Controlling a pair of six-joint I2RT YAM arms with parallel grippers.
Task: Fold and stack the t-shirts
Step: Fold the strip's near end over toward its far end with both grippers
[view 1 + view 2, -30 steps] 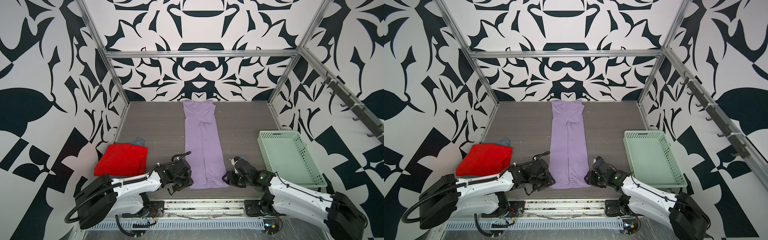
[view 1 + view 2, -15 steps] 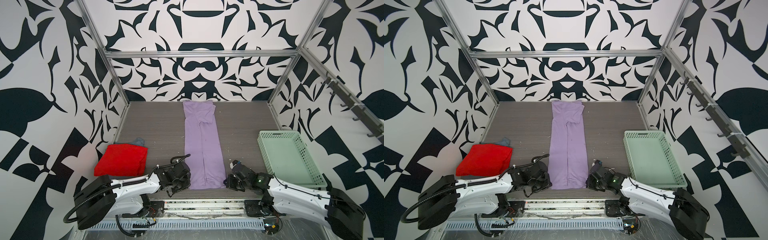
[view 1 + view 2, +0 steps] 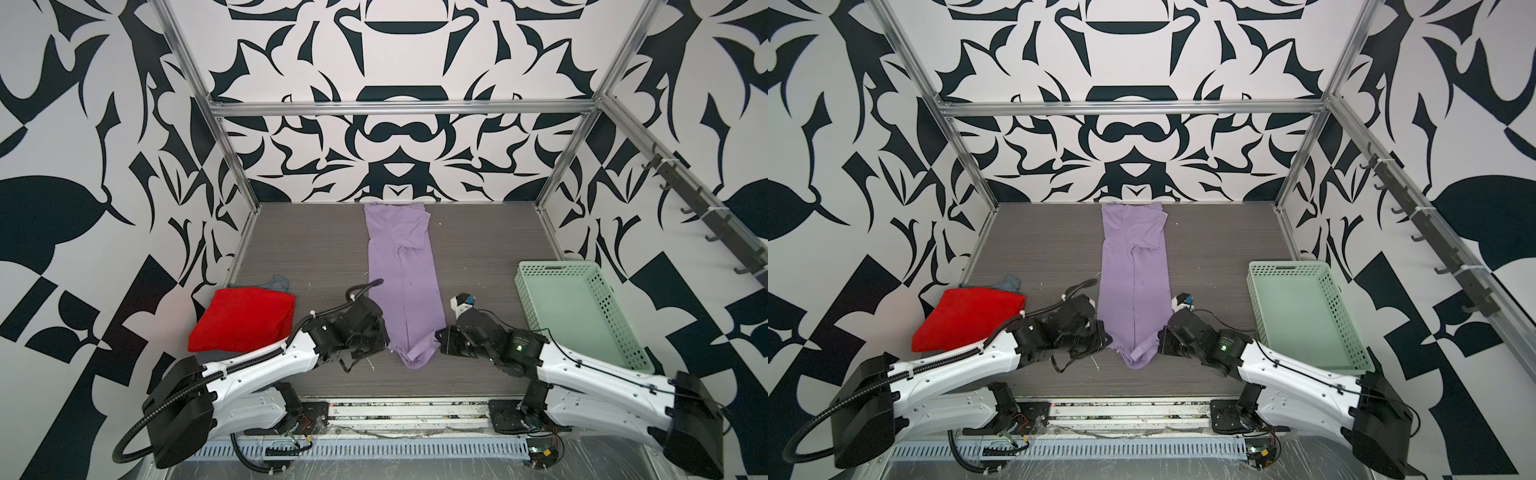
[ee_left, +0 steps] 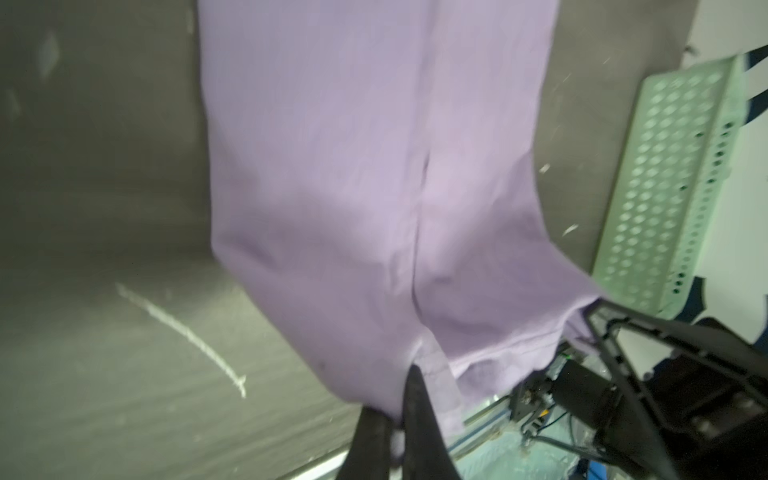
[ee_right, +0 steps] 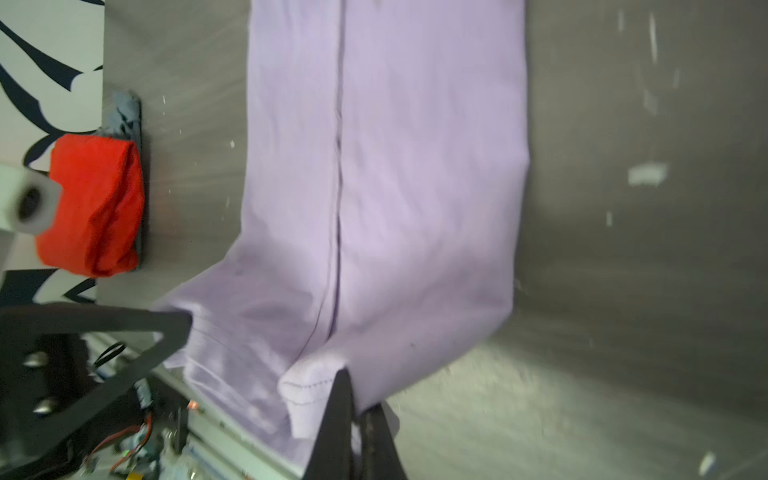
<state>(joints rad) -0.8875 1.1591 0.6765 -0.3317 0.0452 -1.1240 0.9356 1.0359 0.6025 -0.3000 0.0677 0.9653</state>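
The lavender t-shirt [image 3: 401, 266] lies as a long narrow strip down the middle of the grey wood-grain surface [image 3: 311, 249]. Its long axis runs from the back wall at upper centre of both top views to the near edge at lower centre. The folded-in sleeves lie at the far end and the stitched hem at the near end. A straight line runs down its middle where the two turned-in sides meet. The cloth is soft and matte, flat along most of its length but creased and drawn in to a narrow tip at the hem. There the left fingers [image 4: 419, 415] are pressed together on one hem corner, and the right fingers [image 5: 336, 424] are pinched on the other. The left wrist view is blurred, so the stitching shows only faintly there, and the black fingers cover the very corners they hold. At lower left of both top views the red t-shirt [image 3: 243, 320] sits as a thick folded pad. The grey-blue t-shirt [image 3: 276, 283] lies beneath it, and only a crumpled corner and a thin edge of it show. At the right stands a mint-green perforated plastic basket [image 3: 552, 264], its near corner hidden behind the right arm.
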